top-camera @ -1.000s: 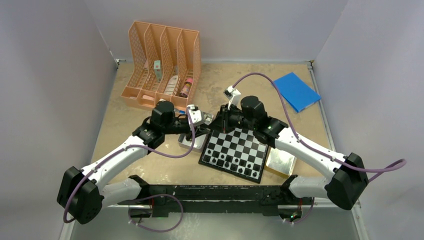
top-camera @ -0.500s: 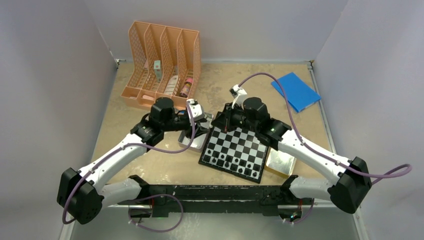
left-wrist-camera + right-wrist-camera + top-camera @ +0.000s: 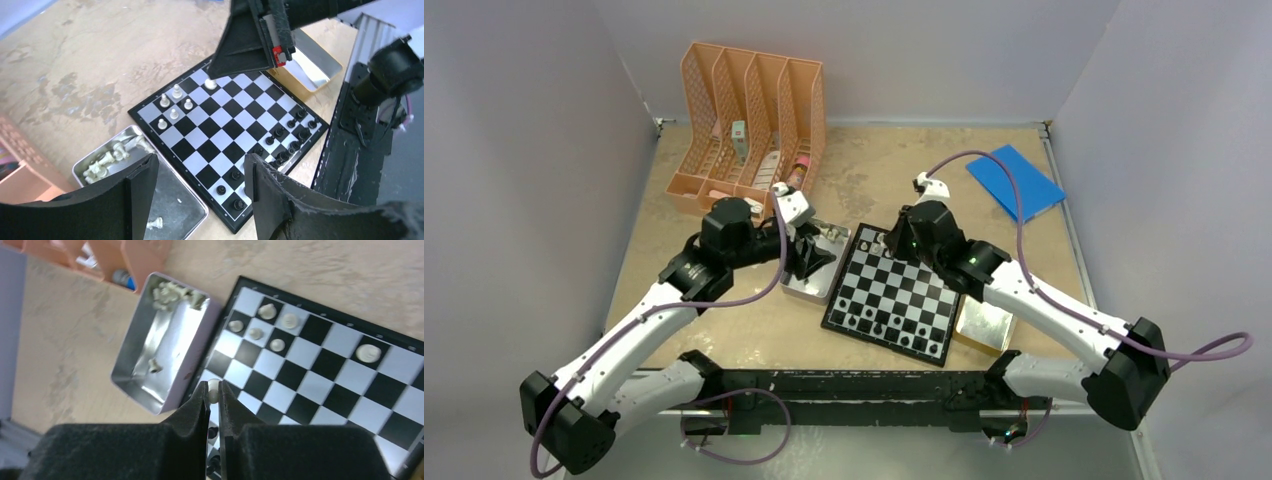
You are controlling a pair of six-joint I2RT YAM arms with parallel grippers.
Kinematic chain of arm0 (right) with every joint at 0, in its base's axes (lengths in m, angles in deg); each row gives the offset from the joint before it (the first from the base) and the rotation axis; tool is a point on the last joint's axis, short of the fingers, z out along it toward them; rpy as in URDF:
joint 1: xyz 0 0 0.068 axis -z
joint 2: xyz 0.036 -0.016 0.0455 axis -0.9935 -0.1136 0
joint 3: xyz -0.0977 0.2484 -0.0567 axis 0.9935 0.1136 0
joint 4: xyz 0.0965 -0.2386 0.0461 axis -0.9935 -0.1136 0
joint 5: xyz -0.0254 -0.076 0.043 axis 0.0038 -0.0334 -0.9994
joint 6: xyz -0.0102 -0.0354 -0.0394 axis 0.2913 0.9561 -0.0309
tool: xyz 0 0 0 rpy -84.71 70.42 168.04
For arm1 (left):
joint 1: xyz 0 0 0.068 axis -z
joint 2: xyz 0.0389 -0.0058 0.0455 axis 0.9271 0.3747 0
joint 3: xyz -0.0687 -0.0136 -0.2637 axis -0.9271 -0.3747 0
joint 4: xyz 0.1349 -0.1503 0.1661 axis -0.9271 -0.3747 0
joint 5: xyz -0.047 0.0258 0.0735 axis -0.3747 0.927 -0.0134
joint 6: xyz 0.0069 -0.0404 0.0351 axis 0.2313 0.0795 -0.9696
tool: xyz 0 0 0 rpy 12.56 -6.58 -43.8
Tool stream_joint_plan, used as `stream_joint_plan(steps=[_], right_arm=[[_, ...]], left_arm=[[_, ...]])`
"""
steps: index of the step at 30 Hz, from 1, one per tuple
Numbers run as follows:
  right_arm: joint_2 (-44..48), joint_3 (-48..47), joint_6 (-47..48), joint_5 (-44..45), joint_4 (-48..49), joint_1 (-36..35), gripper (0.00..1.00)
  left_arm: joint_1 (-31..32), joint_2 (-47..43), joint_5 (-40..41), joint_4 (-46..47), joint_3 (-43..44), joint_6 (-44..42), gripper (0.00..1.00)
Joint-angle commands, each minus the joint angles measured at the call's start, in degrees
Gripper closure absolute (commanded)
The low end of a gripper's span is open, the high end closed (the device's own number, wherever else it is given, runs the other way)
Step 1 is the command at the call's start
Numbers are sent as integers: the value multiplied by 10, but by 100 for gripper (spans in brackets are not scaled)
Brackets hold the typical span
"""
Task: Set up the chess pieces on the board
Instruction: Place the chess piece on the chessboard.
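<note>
While the right claw [image 3: 213, 396] is pinched shut on a pale chessman [image 3: 214, 386], gripping it only by the very tips of its fingers, the left claw [image 3: 200, 165] stands wide and holds nothing. It hangs over the open tin [image 3: 176, 202] at the lower left of the left wrist view.

The board [image 3: 894, 292] lies at the centre of the worktop [image 3: 904, 170] in the top view, with the tin touching its left edge. A few white pieces [image 3: 173, 105] stand bunched near its upper left corner in the left wrist view. The black set [image 3: 292, 135] crowds the lower right rows. More white men [image 3: 107, 160] lie in a heap at the tin's far end.

The chief risk, as I judge it, is the thin hold. A piece caught only at the tips can twist or drop as the arm descends, then roll off among the squares or back into the tin.

Placement is the second danger. The white pieces stand close together, so a finger lowered a little off line would likely topple a neighbour.

The two arms also work close to the same corner of the board. If the left claw dips into the tin while the right one sets down, they could knock each other or nudge the board askew.
</note>
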Motion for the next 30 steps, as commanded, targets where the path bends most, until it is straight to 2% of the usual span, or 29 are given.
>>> stream_joint_plan(steps=[1, 6, 10, 12, 14, 17, 22, 30], right_arm=[[18, -3, -39, 119, -46, 4, 100], [-1, 9, -57, 159, -51, 21, 100], [-31, 18, -62, 159, -26, 28, 100], [-48, 22, -57, 154, -8, 29, 99], [-74, 18, -57, 156, -5, 29, 94], [-108, 11, -59, 163, -2, 29, 88], [-137, 28, -69, 169, 17, 29, 87], [-170, 36, -74, 199, 45, 29, 84]], left_arm=[[-1, -29, 82, -14, -5, 92, 36], [-2, -30, 126, -89, 25, 126, 33], [-2, -46, 96, -116, 22, 110, 32], [-2, -66, 75, -118, 13, 94, 32], [-2, -85, 65, -118, 3, 82, 31], [-1, -107, 89, -116, -11, 79, 31], [-1, -132, 149, -126, -14, 85, 30], [-2, -163, 153, -116, -23, 83, 30]])
